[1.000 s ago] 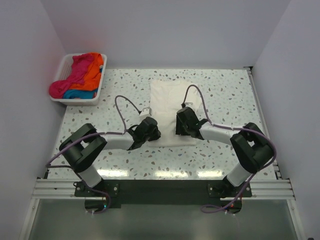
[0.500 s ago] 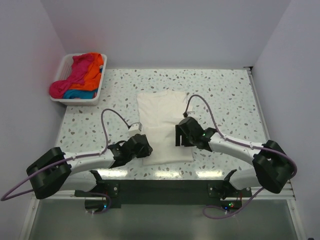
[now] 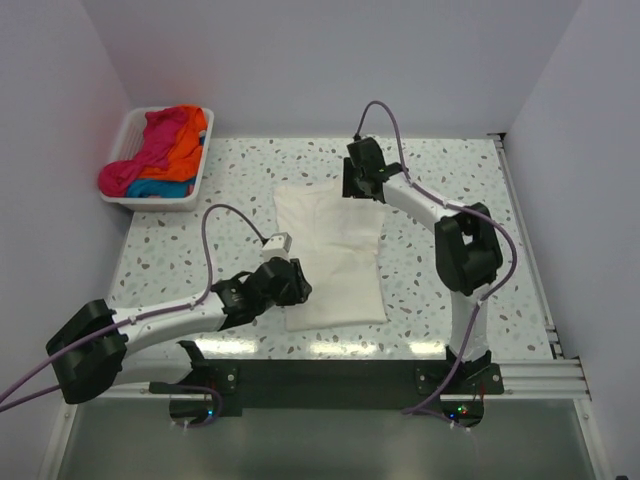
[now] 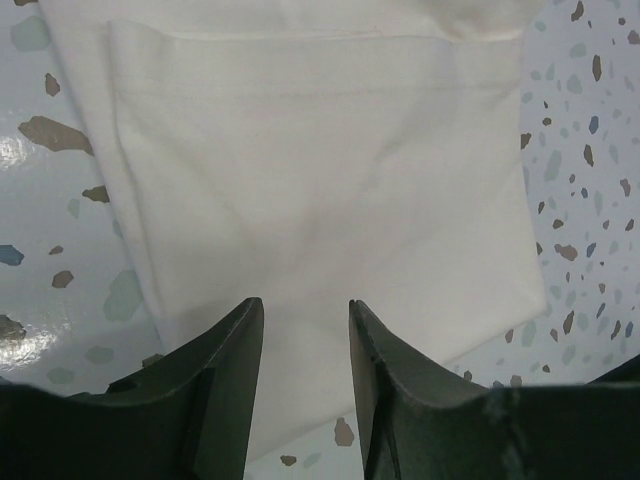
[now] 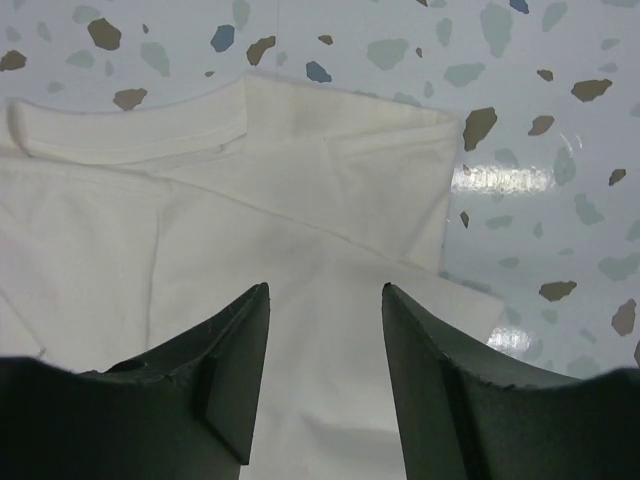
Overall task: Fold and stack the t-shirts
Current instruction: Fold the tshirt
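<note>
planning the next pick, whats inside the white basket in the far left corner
A crumpled heap: the magenta-pink shirt on top, the orange shirt beside it, a strip of the blue shirt at the near side. The basket floor and anything under them are covered.

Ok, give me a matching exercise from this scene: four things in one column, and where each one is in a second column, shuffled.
Things:
1. cream t-shirt
2. white basket
3. left gripper
4. right gripper

Places:
A. far left corner of the table, holding the coloured t-shirts
B. open at the shirt's far edge, near the collar
C. lying folded mid-table
D. open at the shirt's near left edge

Pairs: 1-C, 2-A, 3-D, 4-B
</note>
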You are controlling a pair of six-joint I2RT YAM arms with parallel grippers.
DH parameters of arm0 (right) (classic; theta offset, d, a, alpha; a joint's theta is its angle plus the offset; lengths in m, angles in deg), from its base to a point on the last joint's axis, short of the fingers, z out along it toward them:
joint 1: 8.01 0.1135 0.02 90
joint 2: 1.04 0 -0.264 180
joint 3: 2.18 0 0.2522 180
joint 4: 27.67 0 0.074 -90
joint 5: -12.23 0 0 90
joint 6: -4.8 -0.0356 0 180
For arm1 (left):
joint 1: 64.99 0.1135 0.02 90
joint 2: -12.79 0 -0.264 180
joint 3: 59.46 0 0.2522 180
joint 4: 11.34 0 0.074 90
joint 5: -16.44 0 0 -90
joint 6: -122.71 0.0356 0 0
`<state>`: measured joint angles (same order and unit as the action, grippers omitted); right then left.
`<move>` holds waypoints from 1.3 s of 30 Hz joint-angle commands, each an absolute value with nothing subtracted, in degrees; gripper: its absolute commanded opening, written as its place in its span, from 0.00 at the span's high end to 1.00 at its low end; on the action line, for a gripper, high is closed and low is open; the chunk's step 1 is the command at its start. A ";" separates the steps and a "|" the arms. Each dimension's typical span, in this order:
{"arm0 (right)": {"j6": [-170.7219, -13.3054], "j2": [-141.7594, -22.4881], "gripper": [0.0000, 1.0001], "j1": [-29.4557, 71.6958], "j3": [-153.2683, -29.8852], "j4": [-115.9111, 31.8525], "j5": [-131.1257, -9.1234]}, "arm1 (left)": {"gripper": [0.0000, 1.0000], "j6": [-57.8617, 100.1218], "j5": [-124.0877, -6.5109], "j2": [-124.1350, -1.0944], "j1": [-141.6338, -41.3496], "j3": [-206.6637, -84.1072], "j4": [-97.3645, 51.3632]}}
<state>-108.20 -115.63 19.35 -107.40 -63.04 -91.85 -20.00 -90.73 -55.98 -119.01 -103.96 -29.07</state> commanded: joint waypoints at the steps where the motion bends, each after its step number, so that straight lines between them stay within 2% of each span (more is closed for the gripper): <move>1: -104.45 -118.98 0.48 18.63 -112.88 -68.85 -94.80 | 0.55 -17.74 -90.61 -52.35 -118.87 -106.00 -32.04; 6: -104.09 -119.78 0.52 17.48 -112.63 -71.04 -98.06 | 0.54 -17.04 -90.96 -49.62 -118.87 -105.56 -34.42; 10: -106.82 -116.89 0.52 14.59 -105.08 -68.60 -97.37 | 0.53 -16.95 -90.79 -48.56 -118.87 -104.77 -34.60; 14: -107.79 -114.25 0.53 12.39 -97.96 -64.65 -94.30 | 0.53 -16.95 -89.73 -48.99 -118.87 -104.15 -33.54; 26: -110.86 -116.62 0.57 9.92 -94.43 -57.52 -85.86 | 0.53 -17.04 -88.85 -48.73 -118.96 -102.66 -33.10; 33: -112.97 -116.44 0.69 10.01 -91.97 -54.44 -84.44 | 0.53 -17.04 -88.68 -49.61 -118.87 -102.13 -32.31; 39: -113.93 -114.96 0.89 9.92 -91.45 -54.10 -83.31 | 0.53 -17.47 -88.24 -50.49 -118.96 -101.34 -31.08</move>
<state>-112.25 -117.11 9.93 -93.28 -54.89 -85.58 -18.51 -88.59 -50.06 -119.01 -101.77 -33.29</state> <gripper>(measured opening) 0.134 0.470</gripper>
